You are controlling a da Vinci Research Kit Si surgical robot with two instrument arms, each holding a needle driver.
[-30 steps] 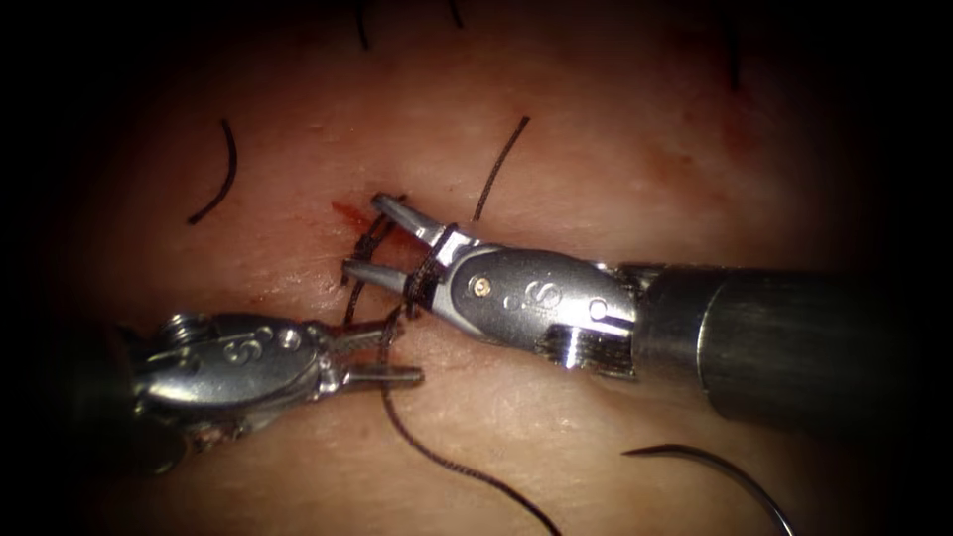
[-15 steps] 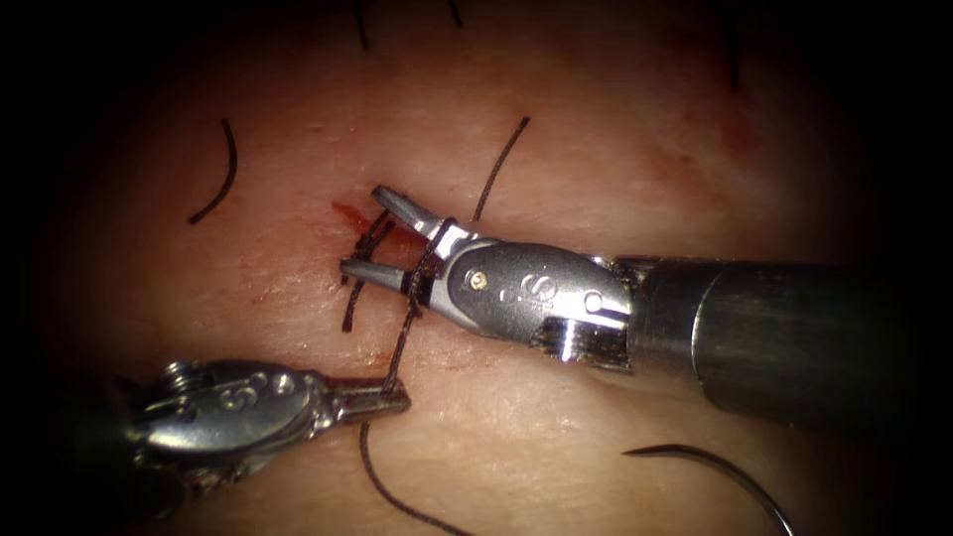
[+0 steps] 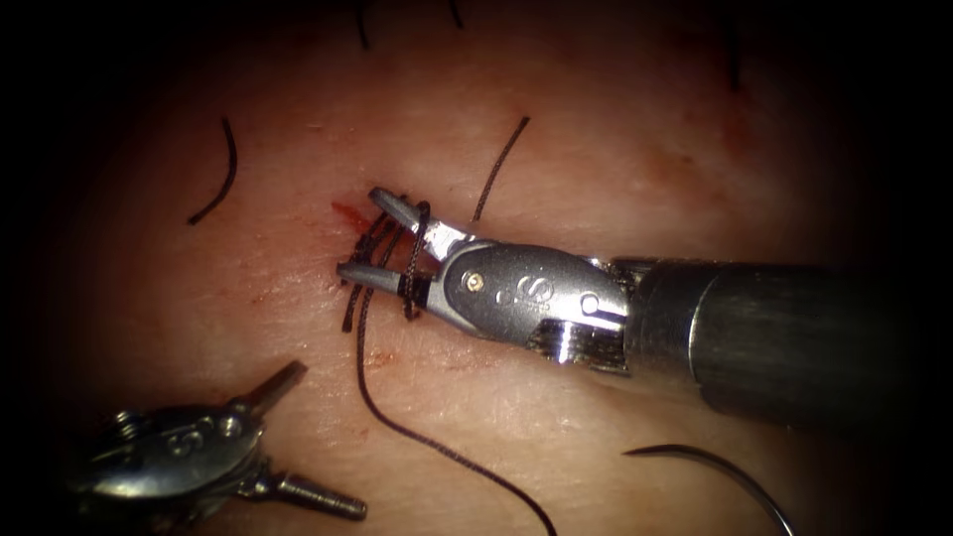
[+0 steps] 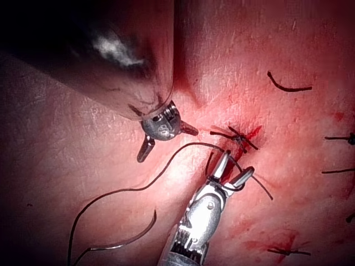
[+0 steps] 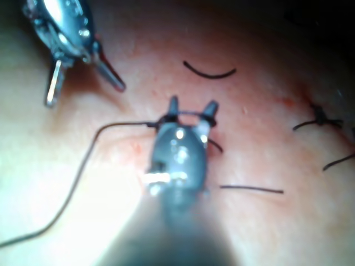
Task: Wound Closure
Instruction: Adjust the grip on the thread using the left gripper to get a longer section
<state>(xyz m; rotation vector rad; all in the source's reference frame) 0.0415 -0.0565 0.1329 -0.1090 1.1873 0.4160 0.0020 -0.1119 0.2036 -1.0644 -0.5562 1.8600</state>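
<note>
The right tool (image 3: 369, 238) comes in from the right and stands open over the cut (image 3: 349, 212), with thread (image 3: 411, 260) wound around both jaws and nothing gripped between them. From there the thread (image 3: 363, 349) trails down across the tissue. The left tool (image 3: 326, 442) is lower left, open and holding nothing, away from the thread. The curved needle (image 3: 717, 469) lies free on the tissue at the lower right, in neither tool. The right wrist view shows the right tool (image 5: 192, 108) with the thread (image 5: 191, 114) across its jaws. In the left wrist view the left tool (image 4: 166, 141) is spread open.
Red fluid (image 3: 344, 210) marks the cut by the right tool's tips. Cut ends of thread lie to the left (image 3: 224, 175) and upper right (image 3: 502, 165) of the cut. Earlier stitches (image 5: 320, 121) sit further along. The right tool's dark shaft (image 3: 784, 342) crosses the right side.
The left tool shut on the thread and pulled it down and left, then let go, opened and drew back lower left. The loop slid forward along the right tool's jaws.
</note>
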